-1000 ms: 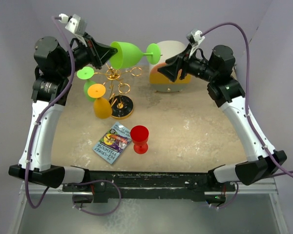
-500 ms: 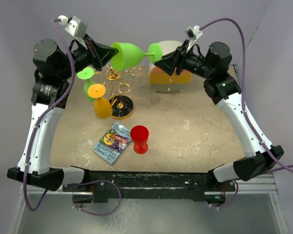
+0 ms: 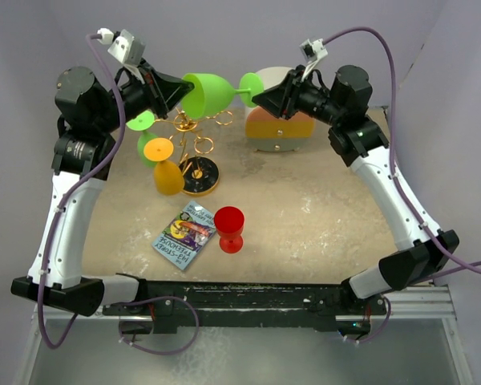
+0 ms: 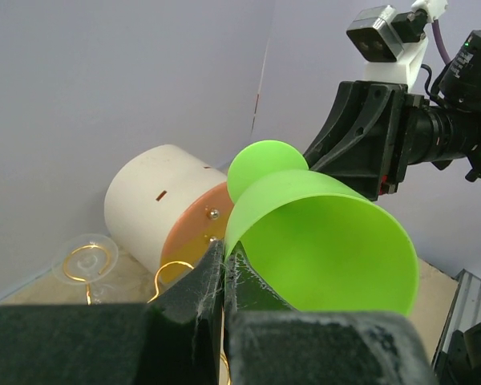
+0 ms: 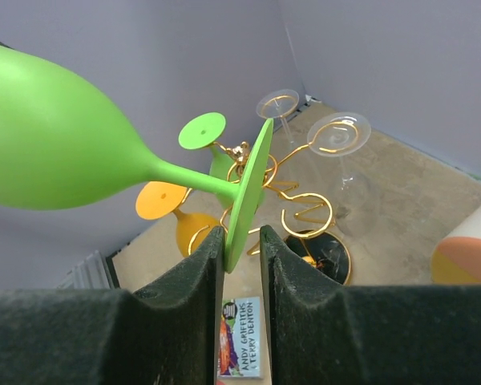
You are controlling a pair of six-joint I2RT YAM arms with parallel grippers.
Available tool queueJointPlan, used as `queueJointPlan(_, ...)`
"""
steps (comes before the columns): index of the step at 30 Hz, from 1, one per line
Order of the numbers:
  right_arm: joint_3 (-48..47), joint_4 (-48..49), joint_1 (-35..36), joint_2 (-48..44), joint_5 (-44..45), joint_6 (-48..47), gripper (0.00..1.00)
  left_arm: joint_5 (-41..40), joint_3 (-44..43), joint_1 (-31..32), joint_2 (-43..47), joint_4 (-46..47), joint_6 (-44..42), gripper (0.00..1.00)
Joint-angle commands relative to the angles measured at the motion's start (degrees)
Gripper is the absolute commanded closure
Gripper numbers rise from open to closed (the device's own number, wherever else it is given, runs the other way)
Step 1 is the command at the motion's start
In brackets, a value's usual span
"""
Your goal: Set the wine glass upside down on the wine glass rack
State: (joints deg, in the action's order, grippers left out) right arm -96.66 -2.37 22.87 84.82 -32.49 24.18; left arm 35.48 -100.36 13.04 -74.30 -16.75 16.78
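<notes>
A green wine glass (image 3: 208, 91) hangs sideways in the air above the gold wire rack (image 3: 194, 143), which has a round black base (image 3: 201, 177). My left gripper (image 3: 175, 93) is shut on the bowl's rim (image 4: 234, 233). My right gripper (image 3: 264, 96) is nearly shut, and the glass's round foot (image 5: 248, 188) stands edge-on between its fingers. The foot touches the left finger (image 5: 204, 265), with a gap to the other. A second green glass (image 3: 141, 122) and an orange glass (image 3: 167, 175) hang upside down on the rack. Clear glasses (image 5: 339, 132) hang on its far loops.
A red wine glass (image 3: 229, 228) stands on the table near the front. A small book (image 3: 184, 235) lies left of it. The white-and-orange drawer box (image 3: 279, 128) sits at the back, under my right gripper. Purple walls close the back and sides.
My right gripper has moved left and up to the glass's foot, which now sits between its fingers. The left gripper and the glass have barely moved.
</notes>
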Motion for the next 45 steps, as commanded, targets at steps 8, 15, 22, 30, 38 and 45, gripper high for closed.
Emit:
queueJointPlan(8, -2.8, 2.4, 0.5, 0.1, 1.5, 2.5, 0.74, -0.2, 1.4, 0.8, 2.1, 3.9, -2.2, 1.00)
queueJointPlan(15, -3.4, -0.3, 0.5, 0.4, 6.3, 1.9, 1.00, 0.5, 2.3, 1.0, 2.9, 3.9, -3.5, 1.00)
queueJointPlan(22, -4.2, -4.7, 0.3, -1.1, 12.9, -1.8, 1.00, 3.1, 3.7, 0.9, 4.4, 3.1, -3.4, 0.85)
queueJointPlan(30, -1.6, -6.8, -2.2, -6.5, 23.1, -9.3, 1.00, -1.3, 3.8, 0.2, 8.7, -5.7, -11.1, 0.33)
queueJointPlan(38, 4.6, -4.3, -3.5, -12.6, 32.2, -29.6, 1.00, -11.6, 1.7, -1.6, 12.1, -15.6, -20.1, 0.01)
queueJointPlan(45, 6.8, -10.2, -0.7, -12.6, 35.7, -54.6, 1.00, -19.9, 1.7, -2.7, 13.9, -19.1, -25.1, 0.01)
